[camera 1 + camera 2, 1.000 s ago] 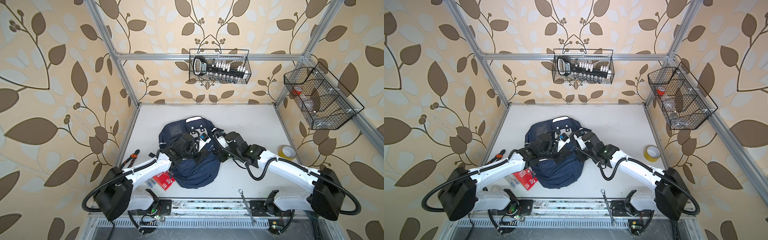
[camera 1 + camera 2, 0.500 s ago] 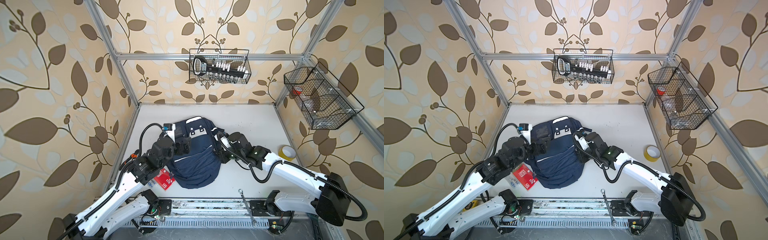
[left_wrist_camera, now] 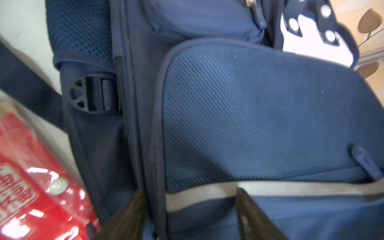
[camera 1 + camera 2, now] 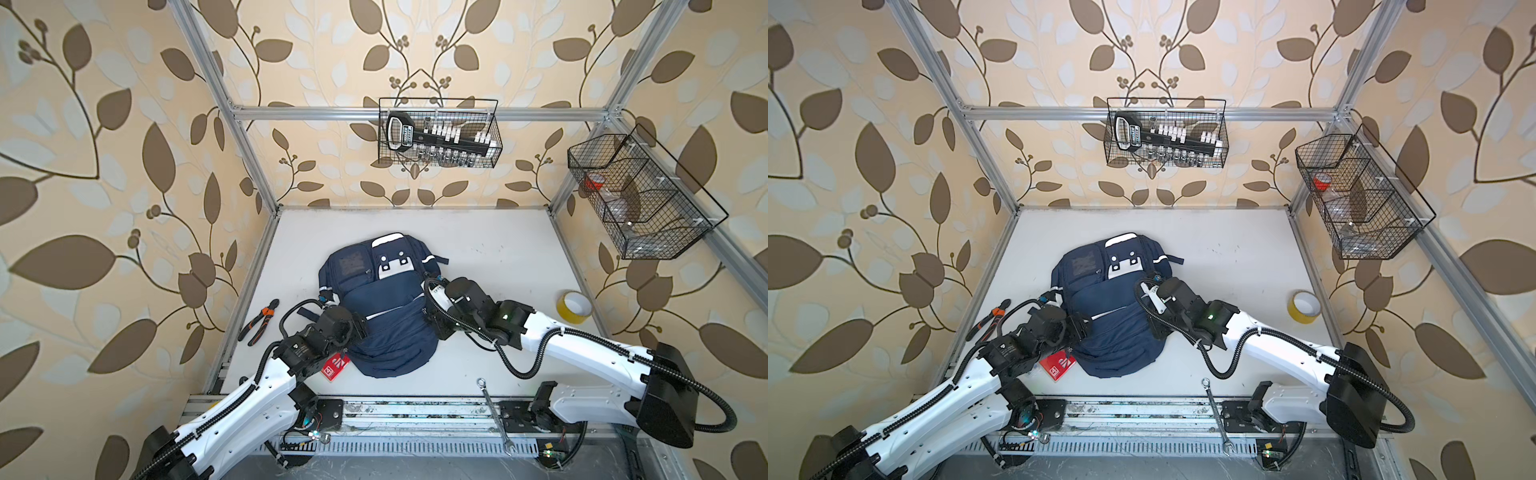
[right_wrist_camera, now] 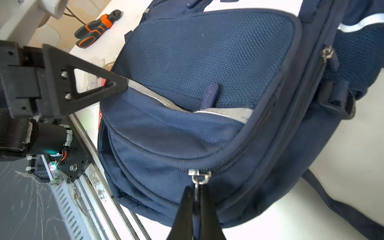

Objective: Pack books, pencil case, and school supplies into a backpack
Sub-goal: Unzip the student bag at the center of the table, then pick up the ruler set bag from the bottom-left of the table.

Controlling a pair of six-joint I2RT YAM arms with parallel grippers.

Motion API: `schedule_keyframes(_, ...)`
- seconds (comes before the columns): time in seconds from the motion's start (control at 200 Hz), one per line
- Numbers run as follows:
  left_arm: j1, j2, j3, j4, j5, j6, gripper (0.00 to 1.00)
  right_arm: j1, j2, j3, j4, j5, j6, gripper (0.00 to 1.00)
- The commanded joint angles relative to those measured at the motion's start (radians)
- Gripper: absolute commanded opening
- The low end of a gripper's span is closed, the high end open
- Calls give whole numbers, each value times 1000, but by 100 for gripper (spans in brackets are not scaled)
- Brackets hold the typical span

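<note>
Since the backpack lying flat on the table looks soft and should sag, take it by hardware: right gripper pinches its zipper pull, left gripper jaws spread over its reflective stripe.

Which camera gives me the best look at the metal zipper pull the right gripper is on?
Right wrist view: the zipper pull sits sharp and close, pinched in the right gripper on the backpack. In both top views the arm hides it. The left wrist view does not show it.
</note>
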Motion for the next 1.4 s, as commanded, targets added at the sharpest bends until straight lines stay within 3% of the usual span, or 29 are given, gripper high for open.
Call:
schedule_keyframes(0.0,29,20,-37,280,82,-59,37,63,-10,12,-43,28,38,0)
schedule_keyframes(0.055,30,78,-14,353,122,-61,17,101,2,13,-44,50,59,0)
schedule_keyframes(0.155,26,208,26,513,230,-80,0,161,28,27,-39,83,95,0)
schedule_keyframes(0.435,-29,289,31,842,225,-191,0,217,191,105,-19,77,149,0)
schedule_keyframes(0.64,-115,320,37,911,152,-214,0,205,351,255,-9,123,140,0)
schedule_keyframes(0.775,-117,294,20,873,68,-203,0,117,354,261,0,100,139,0)
schedule_keyframes(0.805,-114,276,39,821,46,-181,0,114,341,257,-4,104,131,12)
schedule_keyframes(0.895,-102,187,169,515,-38,-2,49,146,270,249,-39,118,84,57)
schedule_keyframes(0.905,-102,179,189,454,-58,22,58,151,263,248,-42,121,81,59)
schedule_keyframes(0.93,-102,159,255,311,-117,75,93,165,239,249,-49,122,67,62)
schedule_keyframes(0.94,-102,154,280,257,-147,89,97,169,231,250,-55,122,62,62)
schedule_keyframes(1.07,-46,115,498,-266,-437,240,99,226,184,277,-83,60,23,62)
schedule_keyframes(1.2,105,55,591,-455,-497,367,99,322,300,343,-41,35,-12,64)
schedule_keyframes(1.295,310,51,594,-472,-334,370,99,365,476,419,-2,4,-34,66)
schedule_keyframes(1.395,608,104,504,-430,34,285,96,381,628,492,48,17,-41,67)
